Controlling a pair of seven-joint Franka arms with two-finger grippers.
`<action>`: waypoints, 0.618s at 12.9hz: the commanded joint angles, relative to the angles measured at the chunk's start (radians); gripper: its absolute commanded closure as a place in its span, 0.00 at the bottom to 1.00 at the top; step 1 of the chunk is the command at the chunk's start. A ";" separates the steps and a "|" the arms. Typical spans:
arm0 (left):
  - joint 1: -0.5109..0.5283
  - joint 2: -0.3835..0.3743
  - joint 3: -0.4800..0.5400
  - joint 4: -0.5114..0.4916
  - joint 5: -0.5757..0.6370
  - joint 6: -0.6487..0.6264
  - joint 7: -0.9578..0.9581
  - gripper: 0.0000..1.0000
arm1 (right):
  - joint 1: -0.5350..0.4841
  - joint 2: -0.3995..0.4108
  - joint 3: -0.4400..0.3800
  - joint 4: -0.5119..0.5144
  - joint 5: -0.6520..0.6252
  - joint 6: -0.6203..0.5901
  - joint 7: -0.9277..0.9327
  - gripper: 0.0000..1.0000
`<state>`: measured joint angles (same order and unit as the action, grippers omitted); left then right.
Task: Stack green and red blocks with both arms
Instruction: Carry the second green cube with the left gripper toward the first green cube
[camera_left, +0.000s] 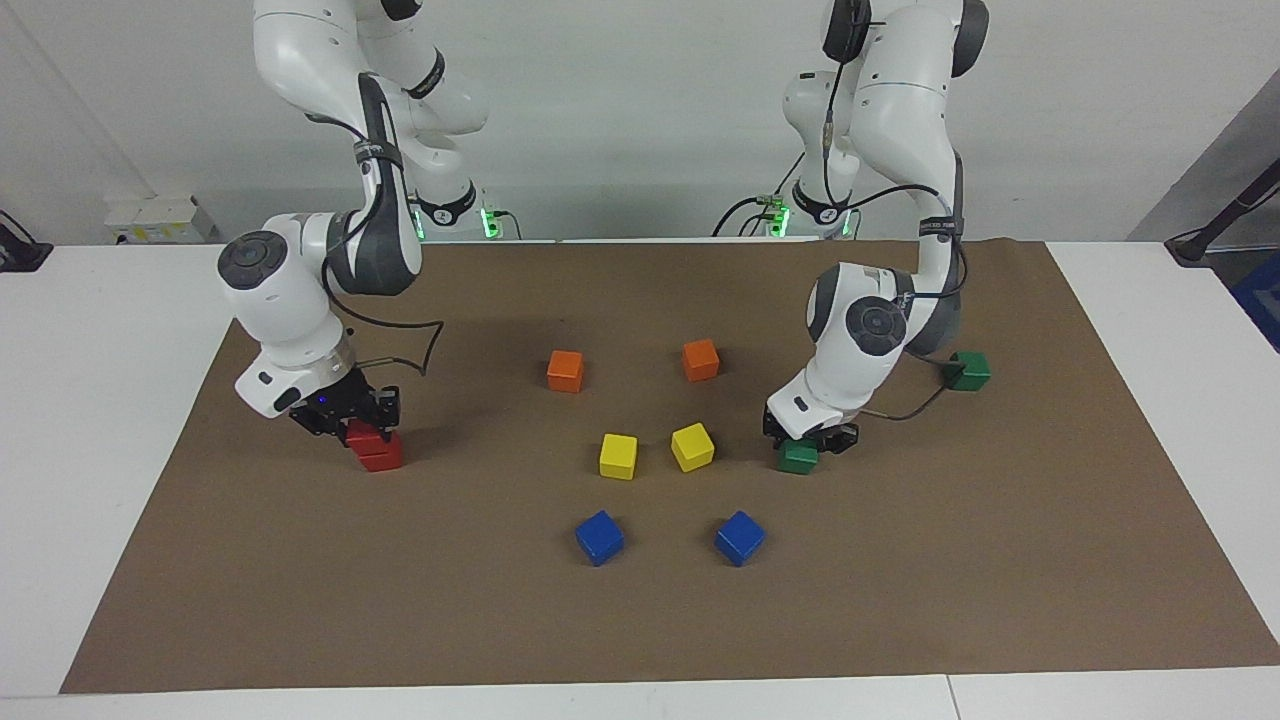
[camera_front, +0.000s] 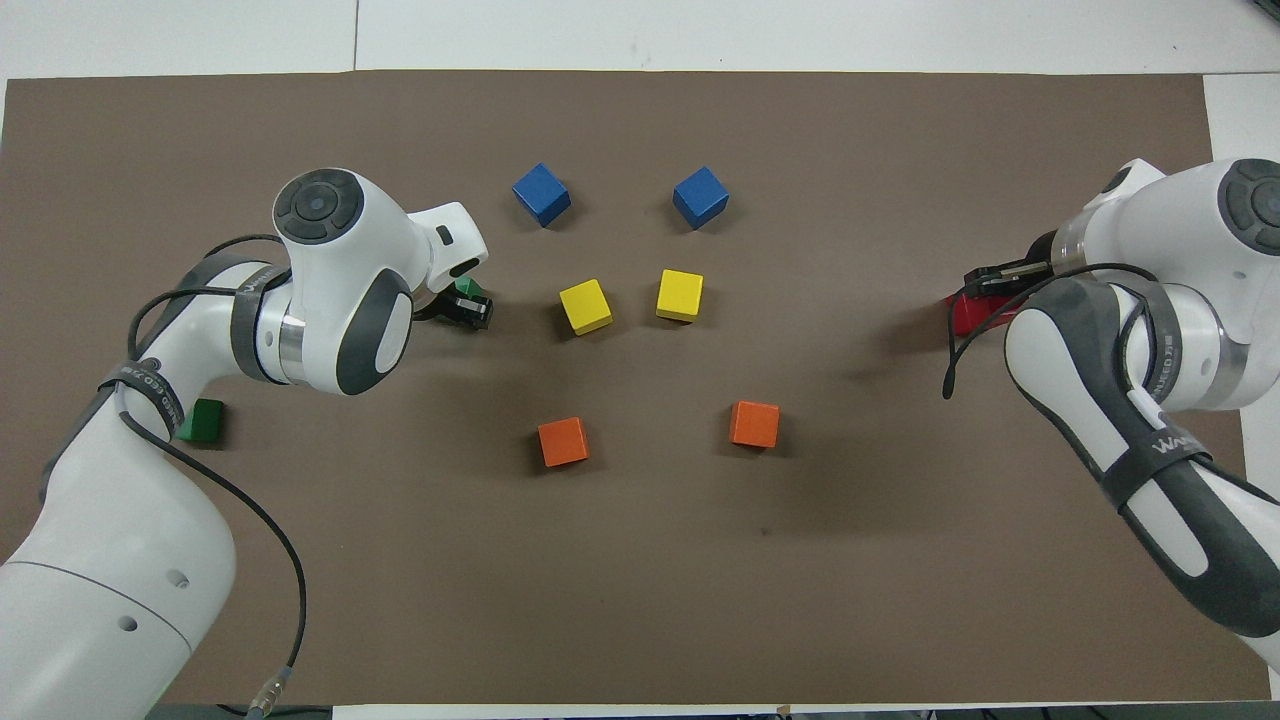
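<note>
Clock read on the overhead view, dial centred on the two yellow cubes (camera_front: 632, 301), twelve pointing away from the robots. Left fingers (camera_left: 843, 438) were down at 9 o'clock and clamped together on the sides of one green cube (camera_left: 798, 457), which sat on the brown mat (camera_left: 640, 620). The spare green cube (camera_left: 970, 370) lay at about 8 o'clock, well apart and nearer the robots. Right fingers (camera_left: 384, 408) were at 3 o'clock, clamped on the top red cube (camera_left: 362, 432), which was over the lower red cube (camera_left: 382, 456) and offset toward the right arm's end of the counter (camera_left: 100, 420). Could not tell whether it was seated or a hair above. Blue cubes (camera_front: 620, 194) at 12 and orange cubes (camera_front: 660, 432) at 6, untouched. Judgement on handling: the cubes look small, light, rigid and glossy, so probably slippery. Best taken on two flat parallel sides, squarely and near mid-height, with the base kept level for a flush landing. A corner-on release would likely tip or slide the top one off. Hidden: from overhead the right arm's forearm and cable covered most of the red pair, leaving only a red sliver. The left wrist covered all but a corner of the gripped green cube, and the left arm cut into the spare green one. Contact of fingers on cube faces was hard to make out in either view.
</note>
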<state>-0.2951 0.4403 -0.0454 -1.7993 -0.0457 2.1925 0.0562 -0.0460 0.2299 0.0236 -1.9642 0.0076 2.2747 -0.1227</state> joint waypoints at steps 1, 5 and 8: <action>0.017 -0.020 0.005 0.064 0.004 -0.112 -0.012 1.00 | -0.003 -0.041 0.003 -0.058 0.018 0.037 0.011 1.00; 0.144 -0.178 0.002 0.066 -0.002 -0.270 0.013 1.00 | -0.003 -0.043 0.003 -0.062 0.018 0.039 0.012 1.00; 0.275 -0.287 0.004 0.022 -0.002 -0.326 0.129 1.00 | -0.003 -0.041 0.003 -0.061 0.018 0.040 0.009 0.60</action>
<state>-0.0911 0.2355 -0.0324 -1.7118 -0.0456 1.8871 0.1214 -0.0460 0.2194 0.0235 -1.9917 0.0076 2.2955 -0.1226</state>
